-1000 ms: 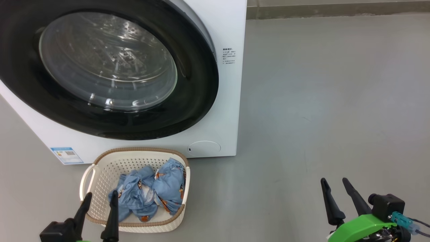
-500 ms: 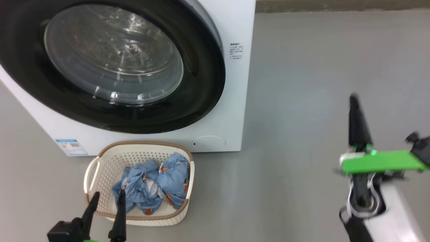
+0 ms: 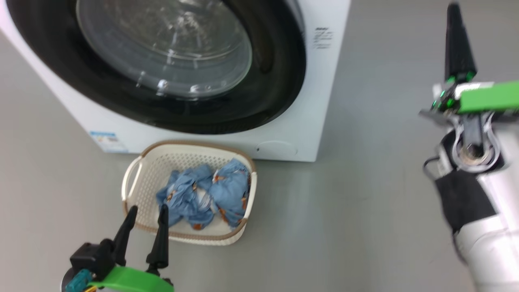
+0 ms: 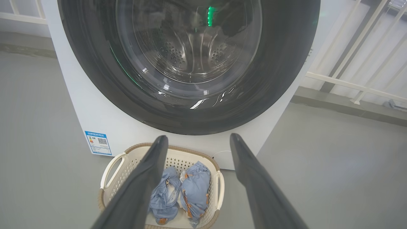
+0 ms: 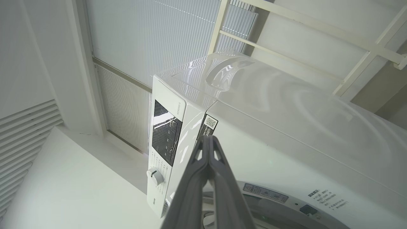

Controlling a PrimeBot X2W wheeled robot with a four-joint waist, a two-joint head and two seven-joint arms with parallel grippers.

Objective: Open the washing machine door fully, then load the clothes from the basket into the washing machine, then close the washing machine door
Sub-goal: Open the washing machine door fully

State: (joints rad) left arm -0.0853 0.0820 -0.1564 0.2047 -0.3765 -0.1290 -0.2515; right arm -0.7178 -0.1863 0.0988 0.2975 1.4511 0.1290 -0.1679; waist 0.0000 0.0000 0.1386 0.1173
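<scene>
The white washing machine point(image 3: 324, 101) stands at the upper left, and its black-rimmed washing machine door point(image 3: 279, 73) lies against its front. On the floor below it stands the cream basket point(image 3: 134, 182), holding two light blue bundles of clothes point(image 3: 206, 196). My left gripper point(image 3: 147, 211) is open and empty at the basket's near rim. In the left wrist view the left gripper point(image 4: 198, 138) points at the door point(image 4: 279, 63) above the basket point(image 4: 109, 163) and clothes point(image 4: 194, 187). My right gripper point(image 3: 454, 12) is raised at the far right, shut and empty. The right gripper point(image 5: 208, 138) points at the machine's upper corner point(image 5: 254, 105).
Grey floor point(image 3: 365, 182) stretches to the right of the machine, where my right forearm point(image 3: 482, 211) hangs. A blue label point(image 3: 107, 140) and a round cover point(image 3: 275, 148) sit low on the front. A control knob point(image 5: 155, 176) shows in the right wrist view, and white railing point(image 4: 349, 82) stands behind the machine.
My right gripper has shut and its arm has risen high on the right. The head camera has shifted, so the scene sits further right. The left gripper stays open.
</scene>
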